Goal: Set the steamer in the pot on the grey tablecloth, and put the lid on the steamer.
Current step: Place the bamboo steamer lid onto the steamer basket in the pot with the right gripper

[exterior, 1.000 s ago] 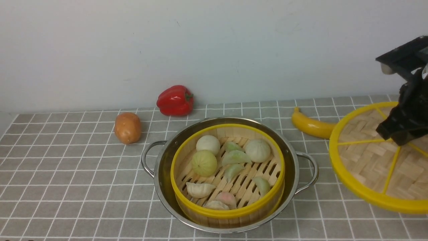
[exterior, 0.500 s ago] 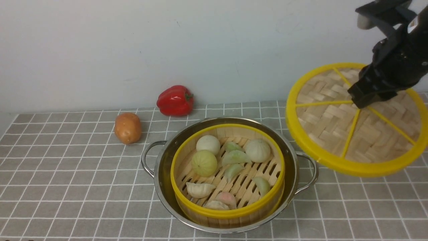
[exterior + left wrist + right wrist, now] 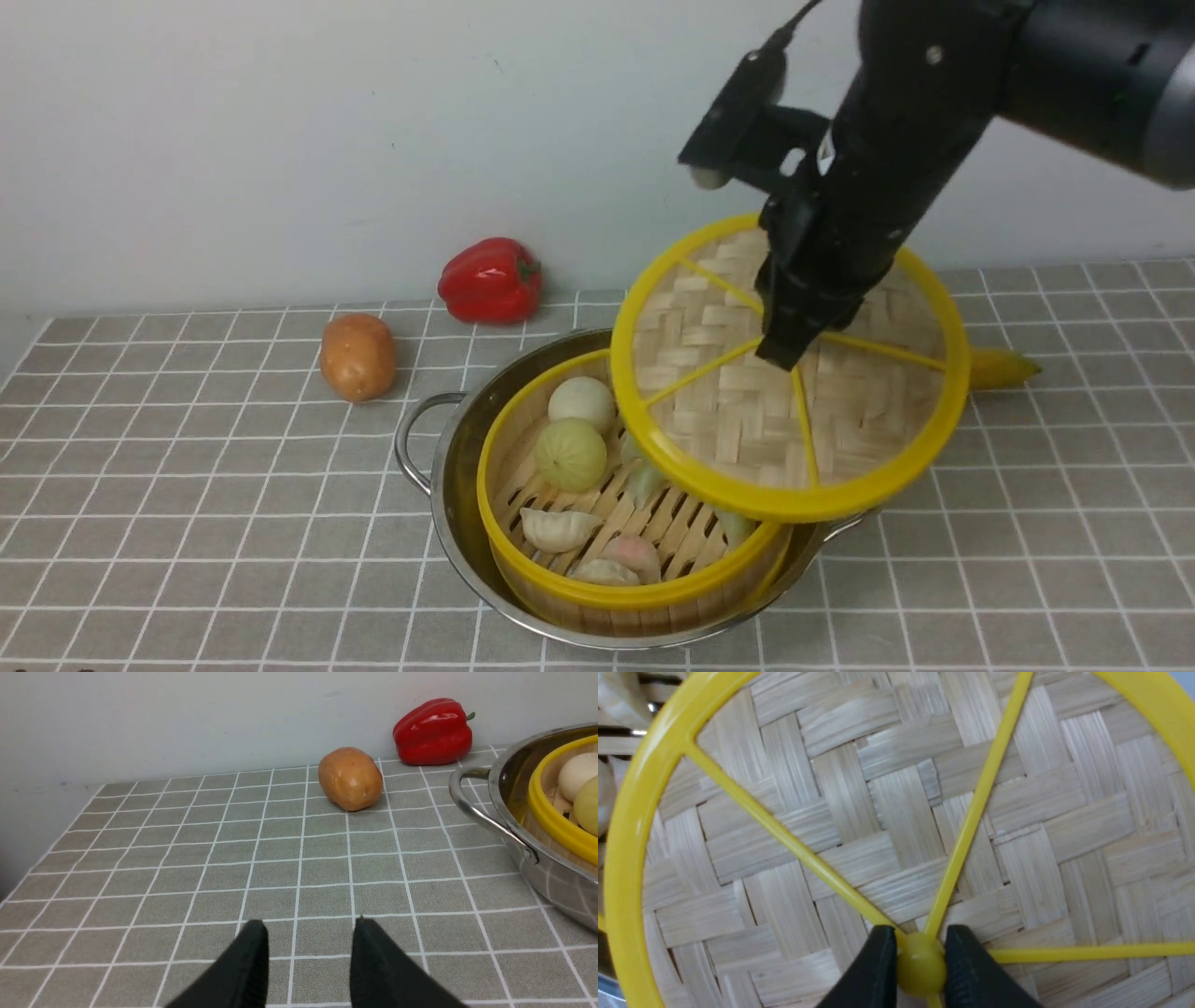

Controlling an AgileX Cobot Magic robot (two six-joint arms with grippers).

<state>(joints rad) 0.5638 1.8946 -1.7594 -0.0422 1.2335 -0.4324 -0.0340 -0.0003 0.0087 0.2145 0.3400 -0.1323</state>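
The steamer (image 3: 560,579), with dumplings and buns inside, sits in the steel pot (image 3: 448,485) on the grey tablecloth (image 3: 187,523). My right gripper (image 3: 780,355) is shut on the central hub of the woven lid (image 3: 747,411), which hangs tilted in the air, overlapping the steamer's far right part. In the right wrist view the fingers clamp the yellow hub (image 3: 920,965) of the lid (image 3: 896,812). My left gripper (image 3: 309,926) is open and empty low over the cloth, left of the pot (image 3: 518,826); it is not in the front view.
A potato (image 3: 356,356) and a red pepper (image 3: 490,278) lie behind the pot at the left; both also show in the left wrist view, potato (image 3: 350,778), pepper (image 3: 432,730). A banana's tip (image 3: 1004,369) sticks out behind the lid. The wall runs along the back.
My right gripper has carried the lid left, from beside the pot to over the steamer's right part. The pot and steamer have not moved.
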